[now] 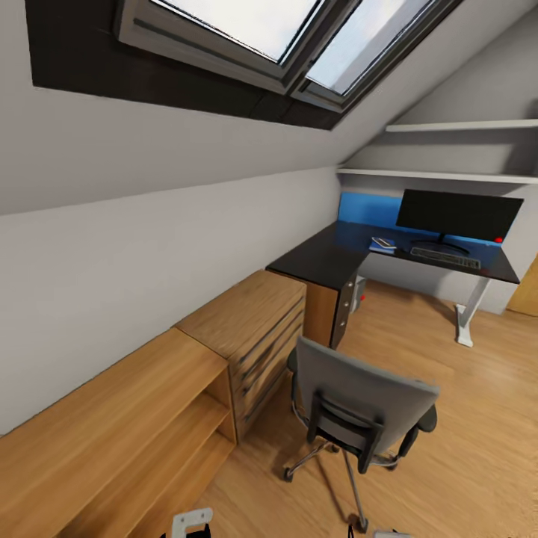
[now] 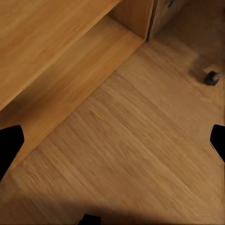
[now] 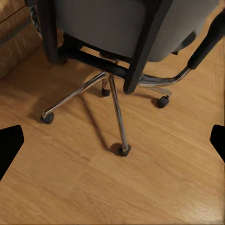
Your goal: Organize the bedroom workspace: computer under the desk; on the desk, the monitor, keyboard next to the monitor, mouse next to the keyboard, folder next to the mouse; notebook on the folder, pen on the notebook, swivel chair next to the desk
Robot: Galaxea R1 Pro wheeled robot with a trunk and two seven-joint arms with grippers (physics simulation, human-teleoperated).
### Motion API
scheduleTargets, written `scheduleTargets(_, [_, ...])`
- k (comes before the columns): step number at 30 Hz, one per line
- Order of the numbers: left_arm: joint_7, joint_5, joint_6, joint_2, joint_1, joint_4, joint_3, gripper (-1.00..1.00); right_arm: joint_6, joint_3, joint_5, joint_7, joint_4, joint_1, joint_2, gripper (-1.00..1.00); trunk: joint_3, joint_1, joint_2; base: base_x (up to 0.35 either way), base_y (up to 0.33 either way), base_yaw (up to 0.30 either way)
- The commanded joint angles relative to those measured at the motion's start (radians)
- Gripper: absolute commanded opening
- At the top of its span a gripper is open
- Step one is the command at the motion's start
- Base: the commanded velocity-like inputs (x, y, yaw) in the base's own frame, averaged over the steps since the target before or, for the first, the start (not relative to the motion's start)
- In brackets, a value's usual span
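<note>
- Approaching seems to be the step in hand: the robot faces the swivel chair (image 1: 364, 403) from behind, with the bench (image 1: 329, 258) well beyond it in the far corner of the bedroom.
- On the bench stand the monitor (image 1: 457, 214) and, just in front of it, the keyboard (image 1: 444, 258); beside the keyboard lies a blue folder (image 1: 382, 244) with something dark on it, likely the notebook, too small to be sure.
- Under the bench, a grey box with a red light, probably the computer (image 1: 359, 290), shows partly.
- Mouse and pen are too small to pick out.
- Beside the chair runs a low wooden shelf unit (image 1: 127, 426); its open compartments look bare, and the drawers next to it are shut.
- Left end effector (image 2: 112, 140): fingers apart over bare wooden floor (image 2: 140, 154), holding nothing.
- Right end effector (image 3: 112, 140): fingers apart, empty, above the chair's chrome base (image 3: 117, 108).
- Judging from this, the chair is what remains; the next move calls for gripping its backrest and rolling it toward the bench without catching the castors on the shelf unit.
</note>
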Motion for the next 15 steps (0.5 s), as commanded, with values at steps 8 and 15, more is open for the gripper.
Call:
scheduleTargets(8, [0.008, 0.005, -0.004, 0.001, -0.001, -0.003, -0.008, 1.00, -0.002, 0.009, -0.004, -0.006, 0.001, -0.001, 0.001, 1.00, -0.002, 0.001, -0.001, 0.322, 0.080, -0.298])
scheduleTargets(15, [0.008, 0.005, -0.004, 0.001, -0.001, -0.003, -0.008, 1.00, -0.002, 0.009, -0.004, -0.006, 0.001, -0.001, 0.001, 1.00, -0.002, 0.001, -0.001, 0.307, 0.123, -0.298])
